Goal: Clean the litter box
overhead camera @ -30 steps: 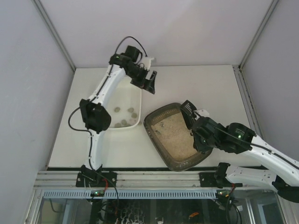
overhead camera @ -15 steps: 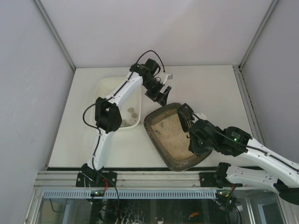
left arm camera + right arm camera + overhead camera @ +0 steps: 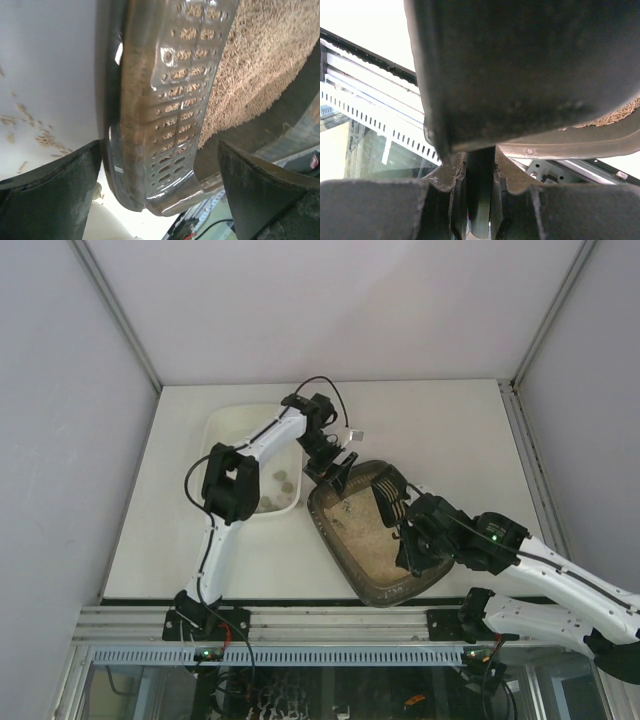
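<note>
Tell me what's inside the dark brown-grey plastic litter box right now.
The dark brown-grey plastic litter box holds beige granular litter, with the black slotted scoop held above it. The right gripper and arm cover its right side, so anything there is hidden.

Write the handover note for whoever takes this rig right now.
Left gripper: open, at the far rim of the litter box.
Right gripper: shut on the black slotted scoop.
White tray left of the box holds several clumps.
Done: some waste already in the tray.
Left: small bits remain on the litter; keep scooping.
</note>
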You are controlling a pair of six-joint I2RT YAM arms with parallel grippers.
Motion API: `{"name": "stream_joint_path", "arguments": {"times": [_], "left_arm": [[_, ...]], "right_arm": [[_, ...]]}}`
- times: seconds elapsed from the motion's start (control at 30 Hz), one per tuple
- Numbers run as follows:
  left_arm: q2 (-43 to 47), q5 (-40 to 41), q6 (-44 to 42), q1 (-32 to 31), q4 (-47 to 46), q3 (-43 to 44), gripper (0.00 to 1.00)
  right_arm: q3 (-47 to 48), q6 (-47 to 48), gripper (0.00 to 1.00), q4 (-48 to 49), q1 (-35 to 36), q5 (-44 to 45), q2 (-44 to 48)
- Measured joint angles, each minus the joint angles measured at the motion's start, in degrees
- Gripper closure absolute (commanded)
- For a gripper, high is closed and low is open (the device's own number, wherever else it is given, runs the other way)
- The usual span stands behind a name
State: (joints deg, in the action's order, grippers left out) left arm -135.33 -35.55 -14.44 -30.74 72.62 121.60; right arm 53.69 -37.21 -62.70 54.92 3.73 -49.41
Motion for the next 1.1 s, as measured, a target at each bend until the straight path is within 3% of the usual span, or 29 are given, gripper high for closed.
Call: {"name": "stream_joint_path", "arguments": {"times": [0.23,0.33,0.53,0.7,0.8,1.1], "left_arm": [[0.8,-2.1,-4.1,-0.1,2.2,-4.7,0.00],[0.9,-2.3,-5.9,0.0,3.3,-5.9,0.08],[0.9,-2.3,-8.2,0.0,4.7,-7.5,0.47],[0.9,-3.8,-6.4,0.8,5.7,-7.5,0.73],[0.9,-5.6,-4.5,1.7,6.9,-7.5,0.97],[6.1,-2.9,-0.9,0.6,8.1,-6.9,1.00]], "right_arm": [[-1.7,0.0,1.00,1.8,-0.6,-1.6,0.0],[-2.3,0.1,1.00,2.4,-1.0,-2.4,0.0],[-2.6,0.5,1.00,3.5,-2.1,-2.8,0.0],[-3.3,0.8,1.00,3.8,-3.0,-2.7,-0.1],[-3.4,1.0,1.00,3.9,-3.5,-2.7,-0.2],[-4.4,2.2,1.00,4.3,-4.0,-4.8,-0.2]]}}
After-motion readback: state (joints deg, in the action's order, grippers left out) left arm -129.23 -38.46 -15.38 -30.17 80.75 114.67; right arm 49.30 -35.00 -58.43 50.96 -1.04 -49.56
